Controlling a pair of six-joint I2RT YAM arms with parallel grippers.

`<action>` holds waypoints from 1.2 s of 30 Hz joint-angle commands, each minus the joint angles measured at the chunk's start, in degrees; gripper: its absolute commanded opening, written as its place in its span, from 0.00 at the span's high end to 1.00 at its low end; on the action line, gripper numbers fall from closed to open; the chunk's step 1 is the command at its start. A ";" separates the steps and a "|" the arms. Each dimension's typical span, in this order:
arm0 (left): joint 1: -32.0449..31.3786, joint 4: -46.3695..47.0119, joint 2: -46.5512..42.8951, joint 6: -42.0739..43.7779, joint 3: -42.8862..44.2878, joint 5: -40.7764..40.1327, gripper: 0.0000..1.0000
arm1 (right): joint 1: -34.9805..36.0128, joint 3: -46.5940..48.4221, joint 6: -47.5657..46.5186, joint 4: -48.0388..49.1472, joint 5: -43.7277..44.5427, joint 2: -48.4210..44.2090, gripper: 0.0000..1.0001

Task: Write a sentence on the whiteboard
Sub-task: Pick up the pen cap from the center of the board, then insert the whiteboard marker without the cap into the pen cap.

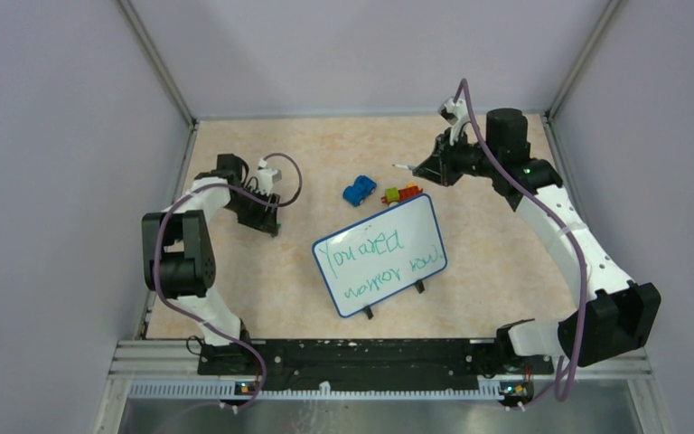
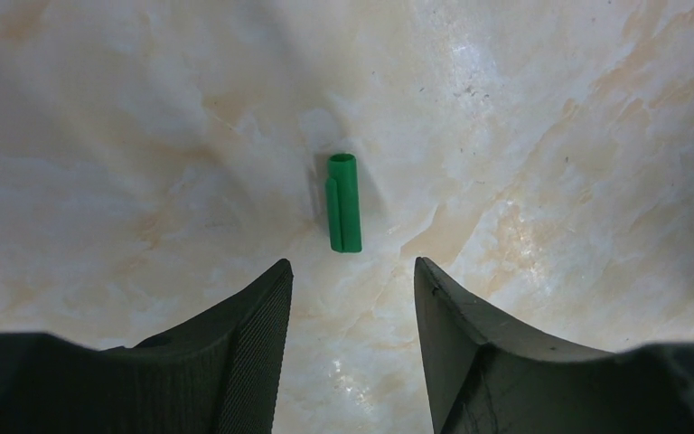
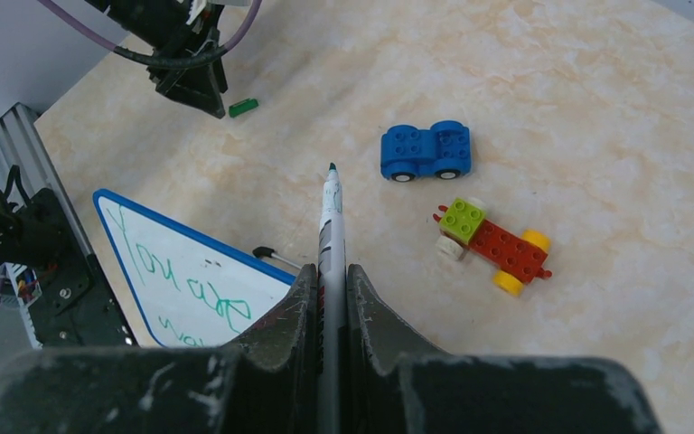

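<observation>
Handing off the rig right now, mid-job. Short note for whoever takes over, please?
Left end effector: open, green cap lying on the table just ahead of it, not gripped.
Right end effector: shut on the uncapped marker, tip clear of the whiteboard.
Done: sentence, two green lines, is on the board.
Left: probably pick up the cap and recap the marker.

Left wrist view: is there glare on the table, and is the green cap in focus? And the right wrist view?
Left wrist view: glossy glare patches on the table; the green cap is sharp, the left fingers softer. Right wrist view: even light, the marker tip sharp, the right fingers fairly sharp.
</observation>
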 commanded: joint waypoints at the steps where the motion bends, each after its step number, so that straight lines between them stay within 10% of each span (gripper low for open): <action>1: -1.42 2.94 1.78 0.84 -0.73 -0.24 0.43 | -0.76 0.39 -0.01 2.03 -0.96 -0.05 1.00; 18: -8.67 5.40 3.88 -1.14 -3.99 -12.40 0.72 | -1.07 0.35 -1.18 1.14 0.07 -0.88 1.00; 26: -6.74 1.11 -2.27 -1.78 4.64 -3.23 0.99 | -1.30 0.37 -1.81 0.50 -1.41 -1.59 1.00; 36: -9.43 -12.58 -9.01 5.77 29.97 11.51 1.00 | -5.21 0.13 3.25 3.28 -13.50 -1.82 1.00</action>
